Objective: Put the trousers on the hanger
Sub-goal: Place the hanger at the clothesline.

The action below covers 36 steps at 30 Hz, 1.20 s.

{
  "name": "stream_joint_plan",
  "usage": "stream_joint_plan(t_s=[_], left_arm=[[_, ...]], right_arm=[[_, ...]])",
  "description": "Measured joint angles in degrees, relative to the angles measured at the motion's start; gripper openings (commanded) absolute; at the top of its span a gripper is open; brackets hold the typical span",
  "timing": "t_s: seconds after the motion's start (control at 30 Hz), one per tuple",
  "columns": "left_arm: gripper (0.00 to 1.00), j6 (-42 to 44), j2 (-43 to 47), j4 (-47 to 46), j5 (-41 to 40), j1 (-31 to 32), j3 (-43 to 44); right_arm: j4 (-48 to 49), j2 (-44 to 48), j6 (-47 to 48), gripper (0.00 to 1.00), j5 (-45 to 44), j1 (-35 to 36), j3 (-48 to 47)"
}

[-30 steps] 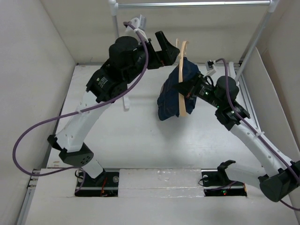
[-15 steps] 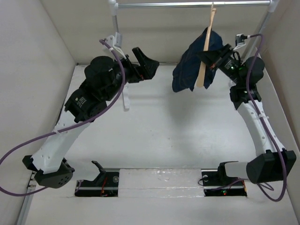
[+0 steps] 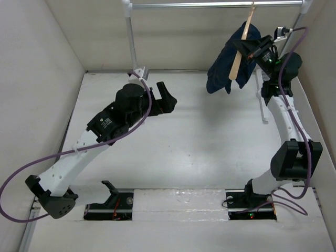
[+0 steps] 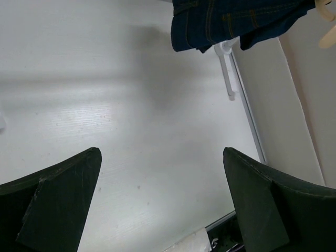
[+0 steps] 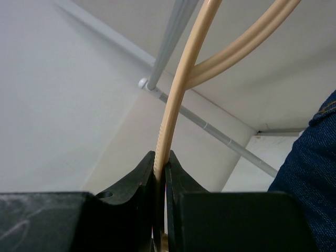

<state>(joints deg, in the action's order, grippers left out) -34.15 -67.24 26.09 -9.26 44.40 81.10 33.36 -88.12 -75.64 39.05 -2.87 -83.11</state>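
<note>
Right gripper (image 3: 245, 51), raised at about 1 o'clock in the overhead view, is clamped on the thin pale peach-beige clothes hanger (image 3: 236, 63). Its wrist camera shows the two black fingers (image 5: 131, 181) pressed together on the hanger (image 5: 178, 100) where the ribbed stem runs down between them, with no gap on either side.

The long dark navy-blue denim jeans (image 3: 223, 68) are draped on that hanger in a folded bundle. Cloth shows on both sides of the peach bar, most of it toward 8 o'clock of the gripper. A slice of the same denim (image 5: 315, 173) fills the 4 o'clock corner of the right wrist view.

The hanger's top end reaches the silver metal rail (image 3: 210, 4) at 12 o'clock. Whether the hook is over the rail I cannot tell. From the wrist the rail (image 5: 173, 42) runs just beside the stem.

The left gripper (image 3: 167, 94) sits slightly toward 12 o'clock from the middle of the white table (image 3: 199, 152), well apart from the jeans. Its jaws are spread wide with nothing between them. In its own view the dark fingers (image 4: 52, 202) sit at 7 and 5 o'clock. The jeans (image 4: 236, 18) hang at 1 o'clock above a white bracket foot (image 4: 228, 73).
</note>
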Motion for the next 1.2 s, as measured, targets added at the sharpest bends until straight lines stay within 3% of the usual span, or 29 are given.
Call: stream_joint_plan(t_s=[0.67,1.0,1.03,1.13,1.17,1.2], left_arm=[[0.98,-1.8,2.1,-0.6,-0.2,0.0,-5.2],[0.98,-2.6,3.2,-0.5,-0.2,0.0,-6.3],[0.99,-2.7,3.3,-0.5,-0.2,0.0,-6.3],[0.99,-2.8,3.3,-0.5,-0.2,0.0,-6.3],[0.99,-2.8,3.3,-0.6,-0.3,0.0,-6.4],[0.99,-2.9,3.3,-0.5,-0.3,0.0,-6.5]], right_arm=[[8.2,-6.3,-6.3,0.0,1.2,-13.5,-1.4],[7.3,-10.0,-5.6,0.01,3.3,-15.8,-1.9],[7.4,-10.0,-5.2,0.05,3.5,-15.8,-1.9],[7.6,-9.7,-3.7,0.39,3.8,-15.9,-1.2],[7.7,-9.4,-3.1,0.57,3.9,-15.9,-1.0],[7.8,-9.0,-2.6,0.63,4.0,-16.0,-0.7]])
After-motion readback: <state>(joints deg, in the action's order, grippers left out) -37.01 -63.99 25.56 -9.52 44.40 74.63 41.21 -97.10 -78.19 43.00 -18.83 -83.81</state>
